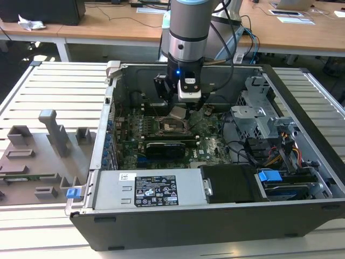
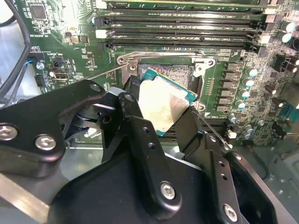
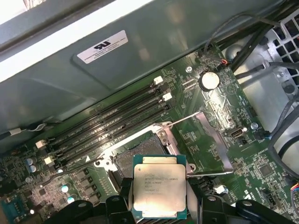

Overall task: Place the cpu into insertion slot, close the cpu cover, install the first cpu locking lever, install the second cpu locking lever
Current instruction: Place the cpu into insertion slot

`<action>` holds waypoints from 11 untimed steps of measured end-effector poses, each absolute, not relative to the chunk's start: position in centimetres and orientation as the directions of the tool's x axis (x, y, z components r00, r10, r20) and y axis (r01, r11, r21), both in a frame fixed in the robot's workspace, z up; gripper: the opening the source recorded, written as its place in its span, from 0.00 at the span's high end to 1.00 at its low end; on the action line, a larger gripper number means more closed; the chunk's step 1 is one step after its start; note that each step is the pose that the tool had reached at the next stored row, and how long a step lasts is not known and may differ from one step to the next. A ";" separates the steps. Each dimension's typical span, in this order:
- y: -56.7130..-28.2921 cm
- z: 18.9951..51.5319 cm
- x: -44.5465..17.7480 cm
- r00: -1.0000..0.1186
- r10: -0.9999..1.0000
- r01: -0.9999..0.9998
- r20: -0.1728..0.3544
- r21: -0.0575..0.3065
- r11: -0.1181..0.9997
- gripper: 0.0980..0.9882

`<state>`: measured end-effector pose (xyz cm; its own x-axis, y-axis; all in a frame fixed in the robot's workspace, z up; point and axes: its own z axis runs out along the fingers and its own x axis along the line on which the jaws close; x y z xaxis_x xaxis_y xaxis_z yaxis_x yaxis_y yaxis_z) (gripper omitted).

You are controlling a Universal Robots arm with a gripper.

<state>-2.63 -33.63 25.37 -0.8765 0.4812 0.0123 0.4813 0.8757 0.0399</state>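
Note:
My gripper (image 1: 181,109) hangs inside the open computer case (image 1: 102,140), shut on the cpu (image 1: 178,112). The chip sits tilted between the black fingers (image 2: 135,123), its pale tan underside (image 2: 163,105) up in the second wrist view and its silvery top (image 3: 159,189) up in the first wrist view. It hovers just above the insertion slot (image 3: 133,161), a dark-framed square socket (image 2: 175,74) on the green motherboard (image 1: 173,127). The cpu cover (image 3: 219,149) stands flipped open beside the socket. A thin wire lever (image 3: 182,120) is raised along one edge of the socket.
Long memory slots (image 3: 112,116) run beside the socket. A long black card (image 1: 170,147), a power supply (image 1: 145,191), a metal drive cage (image 1: 259,116) and cables (image 1: 253,154) crowd the case. A grey fixture tray (image 1: 38,156) lies at the exterior view's left.

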 end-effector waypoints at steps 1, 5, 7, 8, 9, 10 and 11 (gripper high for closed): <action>-33.6 25.4 -2.6 -0.874 0.486 0.486 0.012 0.040 0.873 0.50; -33.6 25.4 -2.6 -0.861 0.508 0.508 0.011 0.037 0.861 0.50; -33.6 25.4 -2.6 -0.852 0.524 0.524 0.009 0.034 0.851 0.50; -33.6 25.4 -2.6 -0.847 0.531 0.531 0.008 0.033 0.847 0.50; -33.6 25.4 -2.6 -0.844 0.536 0.536 0.008 0.032 0.843 0.50; -33.6 25.4 -2.6 -0.841 0.540 0.540 0.008 0.032 0.841 0.50; -33.6 25.4 -2.6 -0.838 0.546 0.546 0.007 0.032 0.837 0.50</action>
<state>-2.62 -33.63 25.37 -0.8378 0.5460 0.0073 0.5459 0.8372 0.0316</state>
